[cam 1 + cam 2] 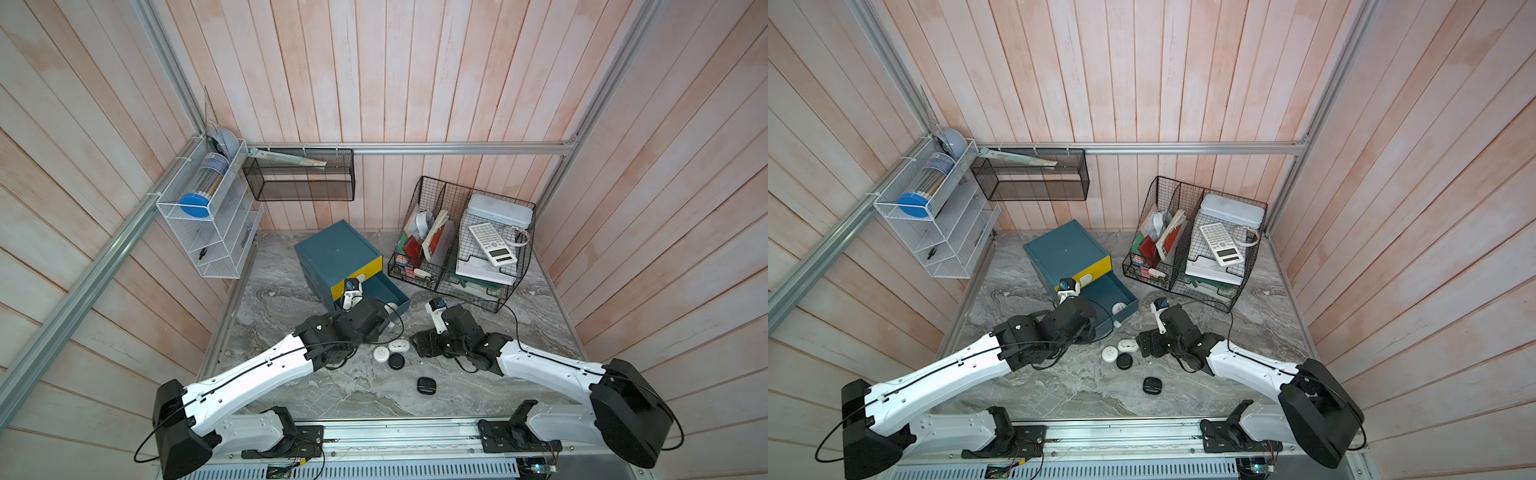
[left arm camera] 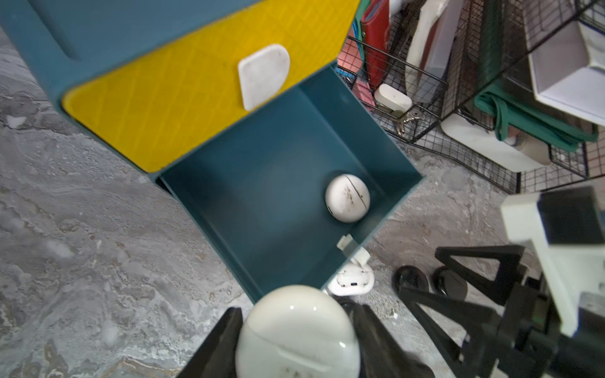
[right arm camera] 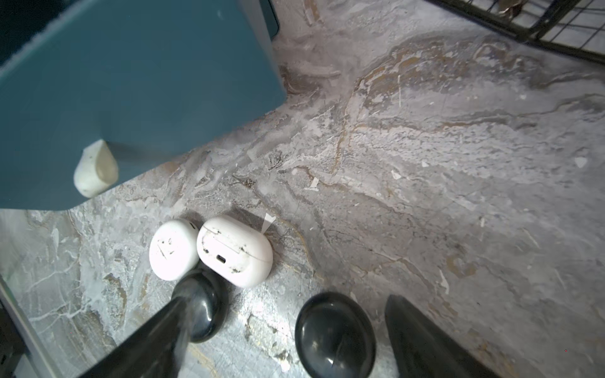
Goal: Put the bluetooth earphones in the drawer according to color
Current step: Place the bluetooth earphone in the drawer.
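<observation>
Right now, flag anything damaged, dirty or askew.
Dark scuffs and chips mark the oblong white earphone case and the round white earphone case on the tabletop, and the white case inside the open teal drawer. The drawer chest sits slanted to the tabletop's edges. White flecks litter the tabletop nearby.

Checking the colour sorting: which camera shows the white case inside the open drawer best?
The left wrist view: the white case lies unobstructed on the floor of the open drawer, near a corner, scuff marks visible. In both top views it is a small pale spot. The right wrist view shows just the drawer's outside, not the case.
</observation>
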`<state>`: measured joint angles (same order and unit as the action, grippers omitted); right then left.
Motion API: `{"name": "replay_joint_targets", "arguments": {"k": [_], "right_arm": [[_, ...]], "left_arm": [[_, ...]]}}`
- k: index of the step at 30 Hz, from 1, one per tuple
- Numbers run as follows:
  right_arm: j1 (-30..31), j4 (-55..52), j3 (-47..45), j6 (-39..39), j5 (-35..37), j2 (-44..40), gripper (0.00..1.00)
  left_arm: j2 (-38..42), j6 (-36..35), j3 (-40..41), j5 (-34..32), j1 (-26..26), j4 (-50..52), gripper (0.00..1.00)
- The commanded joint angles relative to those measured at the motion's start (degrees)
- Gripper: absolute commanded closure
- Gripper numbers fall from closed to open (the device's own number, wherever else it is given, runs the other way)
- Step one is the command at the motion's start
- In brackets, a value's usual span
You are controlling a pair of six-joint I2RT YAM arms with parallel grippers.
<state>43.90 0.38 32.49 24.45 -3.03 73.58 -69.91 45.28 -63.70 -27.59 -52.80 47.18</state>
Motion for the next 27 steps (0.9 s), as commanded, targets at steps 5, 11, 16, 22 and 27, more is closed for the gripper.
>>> {"name": "replay_joint_targets", "arguments": {"k": [5, 11, 16, 22, 27], "right_arm": [[2.4, 3.1, 0.6, -2.9, 4.9, 2.7, 0.02], [3.5, 4.2, 0.9, -5.1, 6.5, 4.4, 0.02], [4.5, 4.1, 2.2, -6.8, 8.0, 6.5, 0.02], [4.5, 1.1, 5.2, -8.6, 7.8, 10.1, 0.02], [4.7, 3.4, 5.2, -10.0, 5.3, 11.6, 0.06]], "left_arm": [[-3.1, -6.9, -2.9, -1.9, 6.7, -1.9, 0.55], [-6.0, -8.6, -3.6, -0.2, 8.7, -4.4, 0.49], [-8.0, -9.1, -4.0, 0.7, 9.6, -5.6, 0.33], [-6.3, -8.5, -4.2, 1.2, 10.2, -5.6, 0.06], [-1.9, -7.5, -2.7, 1.8, 10.3, -6.0, 0.0]]}}
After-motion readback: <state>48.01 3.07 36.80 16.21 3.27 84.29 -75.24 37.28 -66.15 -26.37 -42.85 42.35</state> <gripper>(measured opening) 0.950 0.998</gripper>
